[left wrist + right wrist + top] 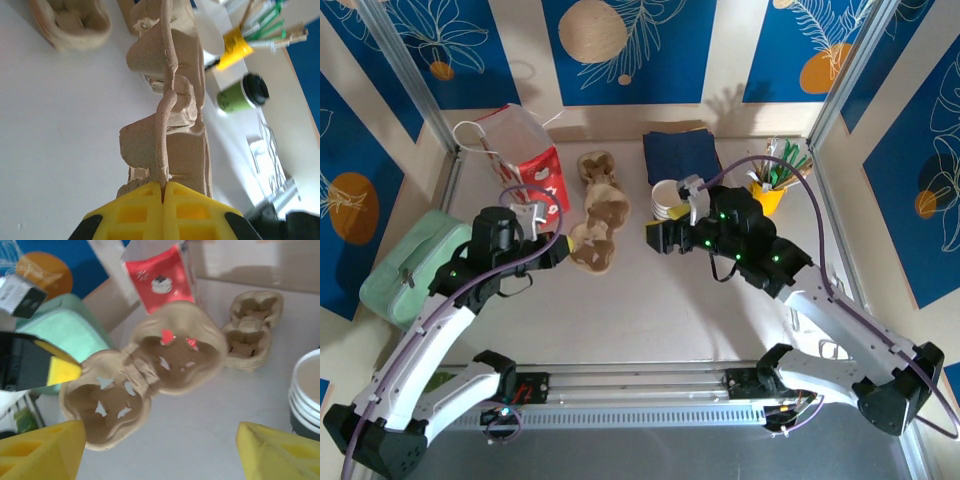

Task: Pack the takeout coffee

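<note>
1. Two claws, from above: my left claw (563,250) is pinching the pulp carrier (593,240); my right claw (655,235) is hovering wide beside the takeout coffee cup (667,197), which is topping its stack.
2. Left wrist: I'm clamping the carrier's rim.
3. Right wrist: the stack is showing cropped at the edge; reaching the carrier is coming next, I judge.

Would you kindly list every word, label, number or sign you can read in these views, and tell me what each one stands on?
No text can be read in any view.
red and white paper bag: a small dark emblem and a white mark beside it, no legible letters.
green cup: any print on it is too blurred to read.
</note>
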You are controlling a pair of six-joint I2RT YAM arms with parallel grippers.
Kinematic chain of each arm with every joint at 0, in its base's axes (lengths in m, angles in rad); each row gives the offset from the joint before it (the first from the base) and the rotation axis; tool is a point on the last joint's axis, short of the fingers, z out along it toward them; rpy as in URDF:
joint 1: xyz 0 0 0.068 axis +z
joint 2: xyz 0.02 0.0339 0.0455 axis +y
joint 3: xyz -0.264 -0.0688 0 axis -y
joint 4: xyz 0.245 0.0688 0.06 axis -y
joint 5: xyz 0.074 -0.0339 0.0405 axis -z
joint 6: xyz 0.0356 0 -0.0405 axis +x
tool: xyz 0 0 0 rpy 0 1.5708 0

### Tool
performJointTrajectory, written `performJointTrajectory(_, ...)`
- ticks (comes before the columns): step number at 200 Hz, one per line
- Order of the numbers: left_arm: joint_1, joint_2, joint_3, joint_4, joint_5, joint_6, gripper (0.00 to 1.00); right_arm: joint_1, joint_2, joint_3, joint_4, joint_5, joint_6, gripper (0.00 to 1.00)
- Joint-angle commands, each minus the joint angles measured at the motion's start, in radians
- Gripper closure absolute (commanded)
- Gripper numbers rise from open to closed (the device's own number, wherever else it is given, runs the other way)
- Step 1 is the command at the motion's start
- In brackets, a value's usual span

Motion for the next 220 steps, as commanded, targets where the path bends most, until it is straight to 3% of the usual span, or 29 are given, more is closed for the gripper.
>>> performJointTrajectory(1,0.01,-0.012,0.0,-0.082,0.146,0.049,1.0,0.094,0.06,0.096,-0.247,0.09,-0.059,0.2)
performJointTrajectory(47,0.01,-0.022,-0.004,-0.07,0.289,0.065,1.0,0.276,0.193,0.269,-0.43,0.314,-0.104,0.19)
performJointTrajectory(139,0.01,-0.001,-0.006,-0.052,0.348,0.091,1.0,0.335,0.36,0.41,-0.551,0.381,-0.121,0.17)
performJointTrajectory(220,0.01,0.009,-0.019,-0.039,0.379,0.102,1.0,0.332,0.451,0.458,-0.584,0.299,-0.117,0.19)
